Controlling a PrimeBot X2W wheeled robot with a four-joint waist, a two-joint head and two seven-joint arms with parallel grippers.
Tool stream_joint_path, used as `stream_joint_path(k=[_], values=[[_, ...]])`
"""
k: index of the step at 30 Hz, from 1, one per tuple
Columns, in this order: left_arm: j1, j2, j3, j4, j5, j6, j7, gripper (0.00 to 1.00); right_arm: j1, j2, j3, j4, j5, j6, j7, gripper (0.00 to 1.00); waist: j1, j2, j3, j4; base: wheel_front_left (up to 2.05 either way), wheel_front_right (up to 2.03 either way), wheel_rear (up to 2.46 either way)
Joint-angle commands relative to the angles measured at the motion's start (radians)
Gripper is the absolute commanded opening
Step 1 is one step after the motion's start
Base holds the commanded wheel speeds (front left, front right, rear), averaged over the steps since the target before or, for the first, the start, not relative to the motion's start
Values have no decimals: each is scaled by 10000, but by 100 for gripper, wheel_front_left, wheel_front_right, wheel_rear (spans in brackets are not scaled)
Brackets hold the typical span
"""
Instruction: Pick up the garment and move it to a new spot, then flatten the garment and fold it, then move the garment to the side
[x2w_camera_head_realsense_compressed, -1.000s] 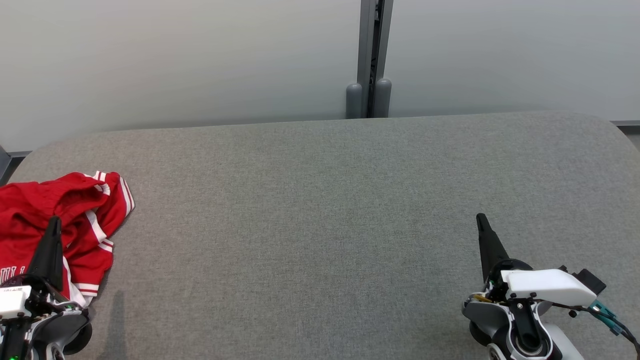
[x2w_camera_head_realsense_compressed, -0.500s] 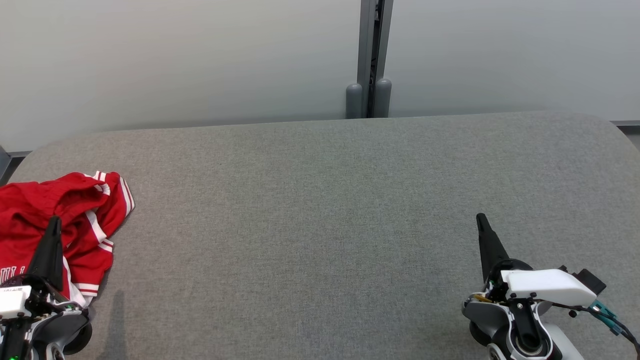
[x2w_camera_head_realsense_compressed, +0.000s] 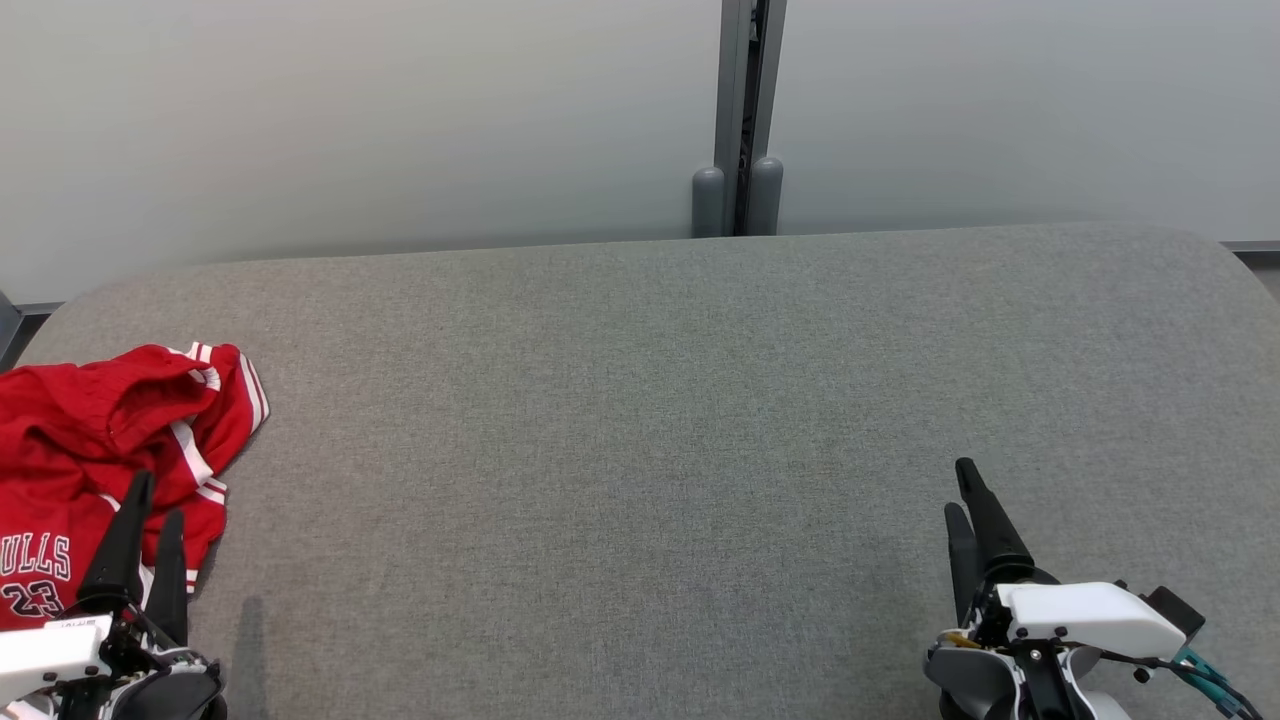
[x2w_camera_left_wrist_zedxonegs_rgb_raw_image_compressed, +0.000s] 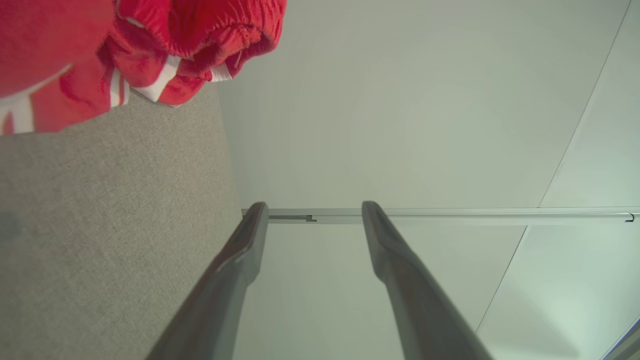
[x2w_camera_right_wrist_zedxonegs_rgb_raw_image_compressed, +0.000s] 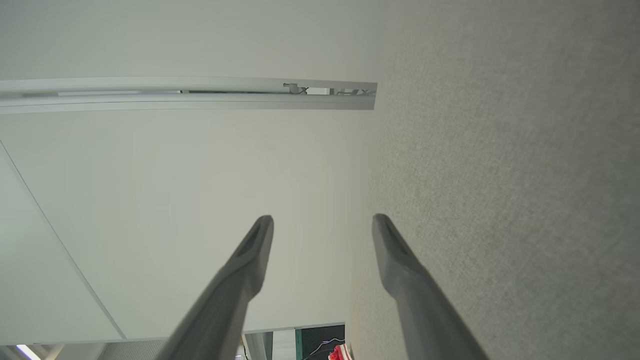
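Garment (x2w_camera_head_realsense_compressed: 100, 420) — a crumpled red jersey — lies at the far left edge of the grey padded surface (x2w_camera_head_realsense_compressed: 640, 450), just beside the left gripper (x2w_camera_head_realsense_compressed: 158, 497). Both jaws stand parted and hold nothing; the right gripper (x2w_camera_head_realsense_compressed: 958, 487) hovers well apart, at the right. Possible trouble: a pinch on one loose layer only, so the jersey drags or slips off the edge.

A grey fabric-covered bench (x2w_camera_head_realsense_compressed: 640, 400) has rounded far corners. Behind it, a grey metal post (x2w_camera_head_realsense_compressed: 745, 100) divides pale wall panels (x2w_camera_head_realsense_compressed: 350, 120).
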Motion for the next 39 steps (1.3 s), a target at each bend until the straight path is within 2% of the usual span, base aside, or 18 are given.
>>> stream_joint_path(k=[1, 15, 29, 39], values=[[-280, 168, -243, -284, -165, -1, -263, 100, -200, -29, -156, -269, 162, 29, 4, 100, 0, 0, 1, 2, 0, 0, 0], [-264, 145, -1028, -595, -408, -4, -1369, 100, -21, -47, -688, -970, 615, 34, 35, 100, 0, 0, 10, 1, 0, 0, 0], [-87, 122, -1667, -1414, 1762, -7, -2390, 100, 139, -188, -815, -1846, -768, 40, -104, 100, 0, 0, 19, 4, 0, 0, 0], [111, 105, -2101, -1897, 3209, 189, -3030, 100, 243, -698, -404, -2206, -2610, 44, -244, 100, 0, 0, 5, -9, 0, 0, 0]])
